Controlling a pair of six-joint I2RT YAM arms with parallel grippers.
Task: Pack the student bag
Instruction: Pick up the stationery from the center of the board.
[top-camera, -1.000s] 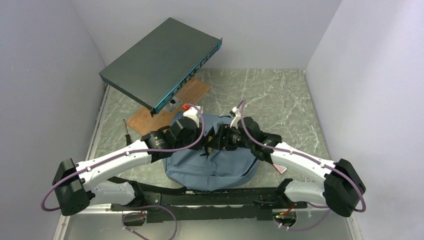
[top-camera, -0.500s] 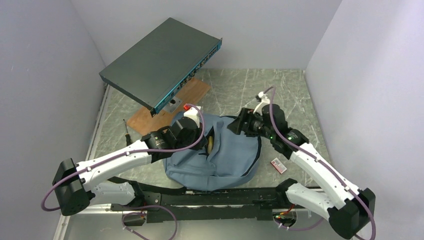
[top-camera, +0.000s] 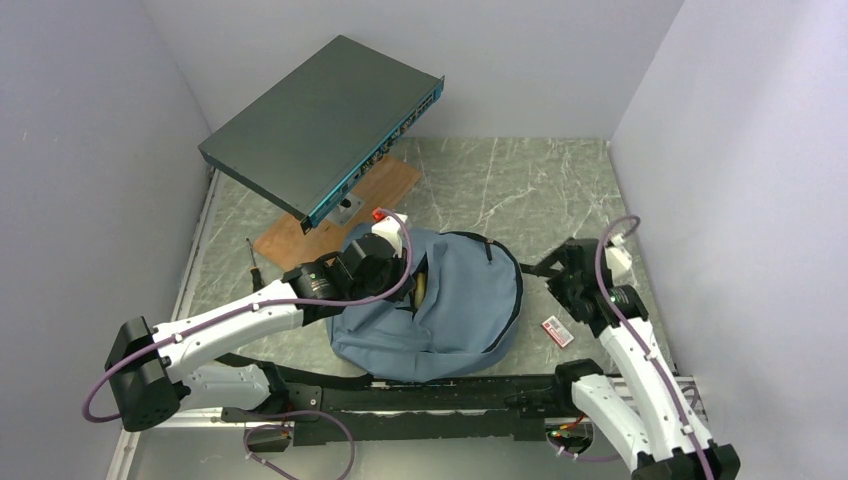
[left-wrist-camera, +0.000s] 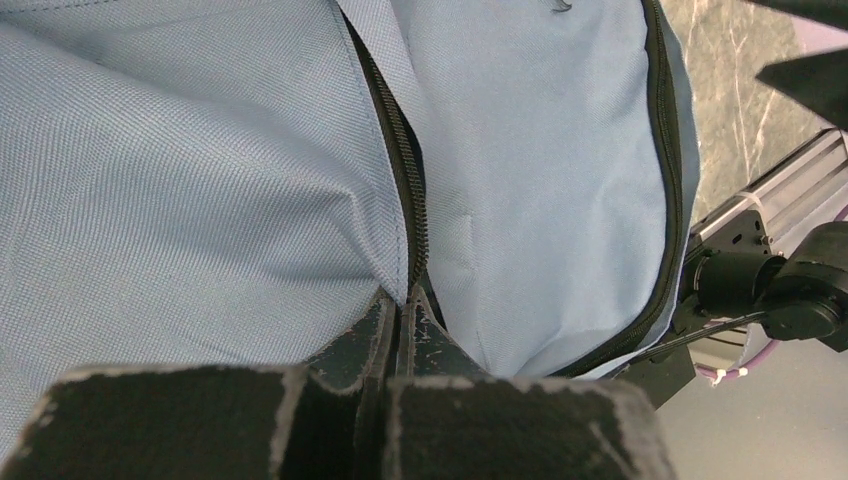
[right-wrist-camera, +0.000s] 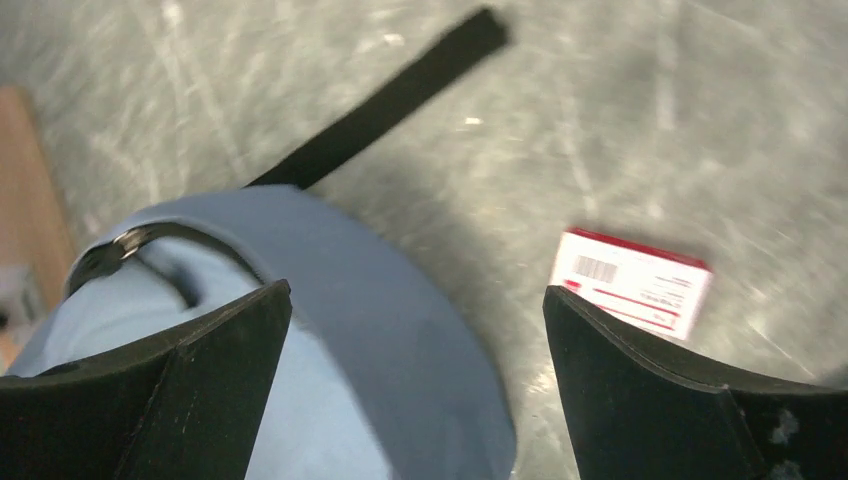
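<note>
Tabletop (top-camera: 520, 190) of grey marble, and we see the student bag (top-camera: 450, 310) lying flat at its near middle. Our left gripper (left-wrist-camera: 400, 305) pinches closed on its zipper edge; our right gripper (right-wrist-camera: 416, 290) hangs wide apart, empty, above bag rim and small red-white card (right-wrist-camera: 632, 282).

We see soft, even light from above in the overhead view: everything is sharp, with only a faint shadow beneath the metal box (top-camera: 320, 125) at far left. Our left wrist view shows the student bag (left-wrist-camera: 200, 170) crisply. Motion blur smears the right wrist view, softening the card (right-wrist-camera: 630, 282) and the table (right-wrist-camera: 620, 110).
</note>
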